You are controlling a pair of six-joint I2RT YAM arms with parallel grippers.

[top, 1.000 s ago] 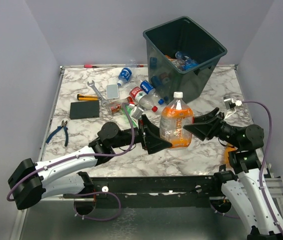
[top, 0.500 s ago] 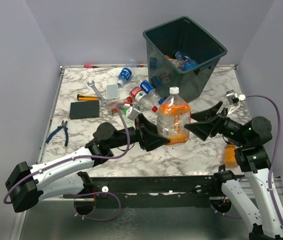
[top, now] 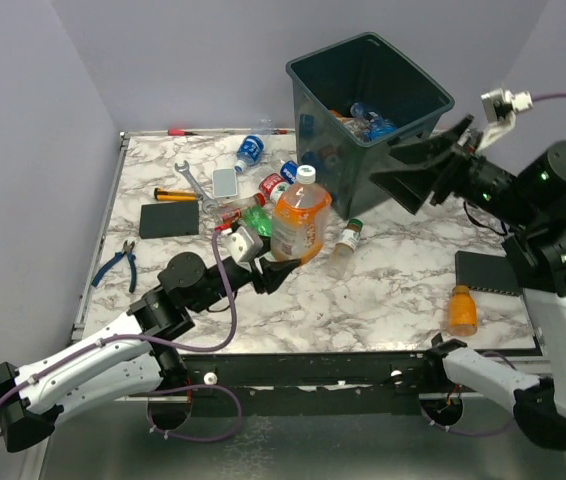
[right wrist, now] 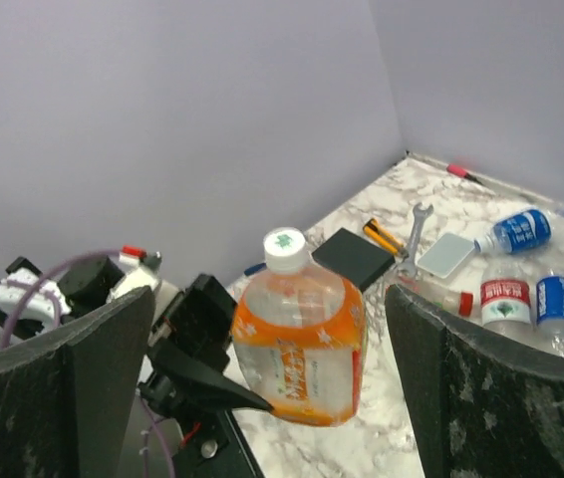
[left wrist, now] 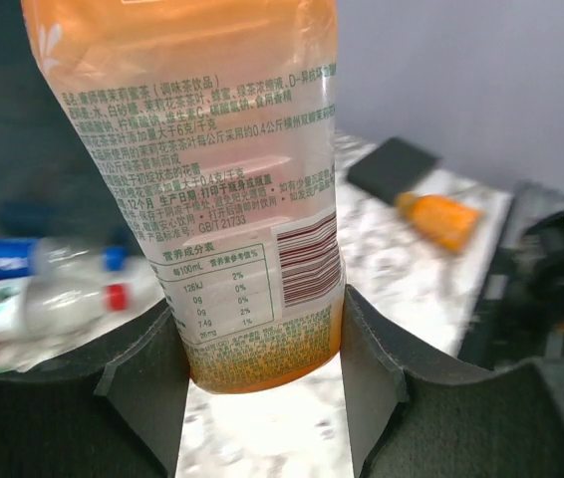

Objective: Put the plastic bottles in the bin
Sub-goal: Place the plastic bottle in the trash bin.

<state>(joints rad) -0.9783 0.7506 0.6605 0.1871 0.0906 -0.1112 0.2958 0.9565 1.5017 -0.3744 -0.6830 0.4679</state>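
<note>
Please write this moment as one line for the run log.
left gripper: shut on orange bottle | right gripper: open, empty, near bin | bin: bottles inside | table: loose bottles not yet binned

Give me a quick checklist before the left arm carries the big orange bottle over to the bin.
1. Grip: left hand clamps the big orange bottle at its base: ok.
2. Its white cap is on: ok.
3. The right hand is open and apart from the bottle: ok.
4. The bin has room: ok.
5. Route to the bin is free of the right hand: cannot tell.
</note>
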